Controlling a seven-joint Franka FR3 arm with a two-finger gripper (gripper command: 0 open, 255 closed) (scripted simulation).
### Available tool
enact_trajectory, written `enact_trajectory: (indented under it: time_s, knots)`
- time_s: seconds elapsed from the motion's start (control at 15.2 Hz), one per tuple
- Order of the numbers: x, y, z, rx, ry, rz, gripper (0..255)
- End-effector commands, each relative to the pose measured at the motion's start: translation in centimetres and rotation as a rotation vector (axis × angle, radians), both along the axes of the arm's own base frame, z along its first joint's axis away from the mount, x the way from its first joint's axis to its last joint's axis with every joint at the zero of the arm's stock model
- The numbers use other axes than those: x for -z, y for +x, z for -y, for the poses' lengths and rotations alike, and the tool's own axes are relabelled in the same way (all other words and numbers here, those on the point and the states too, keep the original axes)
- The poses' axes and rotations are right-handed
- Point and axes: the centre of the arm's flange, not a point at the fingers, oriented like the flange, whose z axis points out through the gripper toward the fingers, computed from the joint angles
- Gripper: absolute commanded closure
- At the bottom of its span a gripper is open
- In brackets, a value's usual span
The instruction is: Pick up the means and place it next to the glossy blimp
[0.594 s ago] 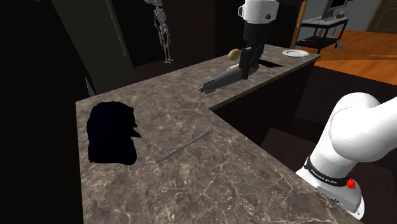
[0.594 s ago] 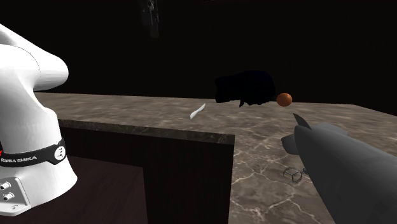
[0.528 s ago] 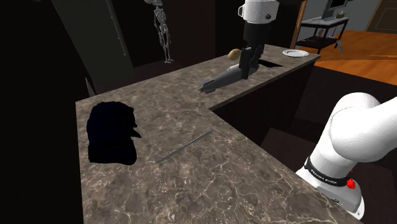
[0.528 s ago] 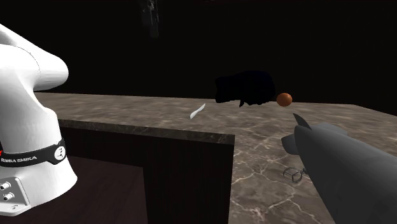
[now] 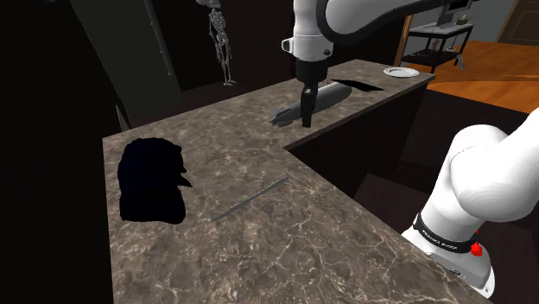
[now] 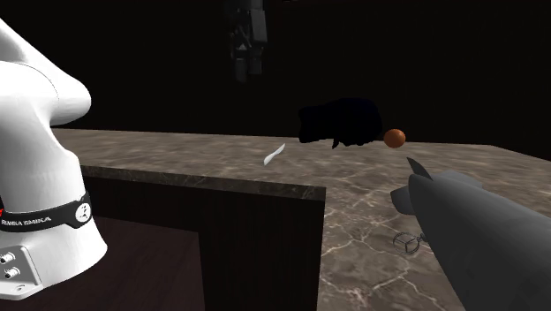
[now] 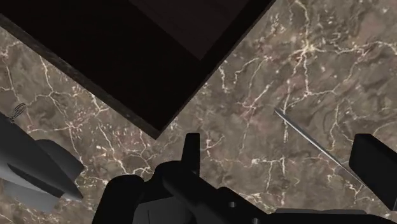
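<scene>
Count on the counter (image 5: 285, 259): one rod, one blimp, one ball, one plate, two black shapes, one wire piece. One arm (image 5: 367, 15), one gripper (image 5: 305, 119), two fingers (image 7: 375, 168).

Gripper hung tips-down above the counter, touching nothing. In the wrist view the fingers stood apart with marble and part of the rod showing between them, so spread and empty.

Rod (image 5: 251, 198): thin, grey, flat on the marble. It was well apart from the gripper, at about 7 o'clock of it in the shoulder view. In the wrist view it lay beyond the fingertips, untouched.

Blimp (image 5: 332, 91): grey, on its side, tail fins toward 8 o'clock and nose toward 2 o'clock in the shoulder view. The gripper overlapped its tail end there. The rod was well apart from it, at 7 o'clock.

Ball (image 6: 395, 137): orange-brown. In the second exterior view it sat at 11 o'clock of the blimp's tail, just at 3 o'clock of the larger black shape (image 5: 151, 181).

In the shoulder view the larger black shape lay at 9 o'clock of the rod.

Plate (image 5: 401, 72): white, at 2 o'clock of the blimp.

Wire piece (image 6: 406, 243): small, just beside the blimp's tail.

Off the counter: one skeleton (image 5: 222, 43), at 11 o'clock of the gripper.
</scene>
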Motion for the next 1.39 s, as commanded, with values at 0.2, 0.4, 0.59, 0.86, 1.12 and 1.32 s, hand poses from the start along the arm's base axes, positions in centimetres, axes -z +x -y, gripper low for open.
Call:
enact_trajectory:
  time_s: [0.2, 0.4, 0.59, 0.86, 1.12, 1.32]
  knots:
    - [4.0, 3.7, -3.9, -0.251, -0.005, -0.024, 0]
    - [6.4, 5.3, -6.7, -0.398, -0.009, -0.039, 0]
    - [8.8, 6.5, -9.7, -0.546, -0.012, -0.053, 0]
    - [12.1, 7.3, -13.8, -0.743, -0.017, -0.073, 0]
    - [14.8, 7.4, -16.6, -0.872, -0.019, -0.086, 0]
    - [16.4, 7.3, -16.5, -0.872, -0.019, -0.086, 0]
